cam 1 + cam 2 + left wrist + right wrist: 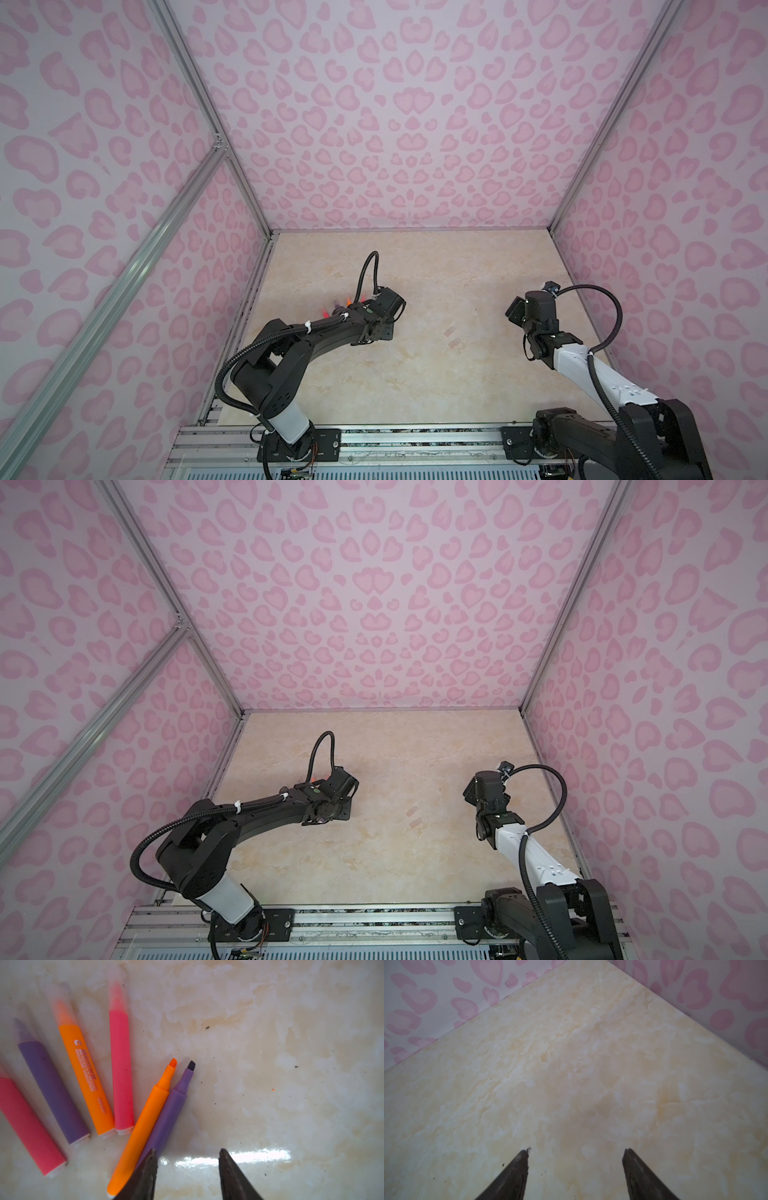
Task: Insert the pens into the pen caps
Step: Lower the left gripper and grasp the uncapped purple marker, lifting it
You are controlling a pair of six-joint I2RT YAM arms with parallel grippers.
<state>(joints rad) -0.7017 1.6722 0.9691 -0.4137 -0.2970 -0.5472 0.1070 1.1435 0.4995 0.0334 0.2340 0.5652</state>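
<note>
Your left gripper point(187, 1153) hangs low over the table point(291, 1064). Its jaws stand partly apart with only shiny tabletop between them, so it has hold of nothing. One finger point(145, 1172) overlaps the back end of the uncapped purple pen point(169, 1113); I cannot tell whether it touches.

That pen lies flat against the uncapped orange pen point(141, 1126), barrels touching, both bare tips pointing away from the gripper.

Just beside them four more fan out, each with a clear cap over its tip:
- the capped pink pen point(121, 1070)
- the capped orange pen point(87, 1084) with printing on its barrel
- the capped purple pen point(54, 1093)
- the outer pink pen point(27, 1126), cut off by the frame edge

In a top view the pens point(348, 300) show only as bright specks left of centre in the frame, peeking out behind the left arm point(291, 353).

Between the two arms, just right of centre and well apart from the pens, a loose cap point(449, 331) and a second loose cap point(455, 343) lie faint on the beige. Both top views show them.

Your right gripper point(576, 1151) has its jaws wide apart and is empty. It sits above bare table near the corner where the pink-patterned walls point(425, 1001) meet. The right arm point(582, 361) stands at the right of the frame.
</note>
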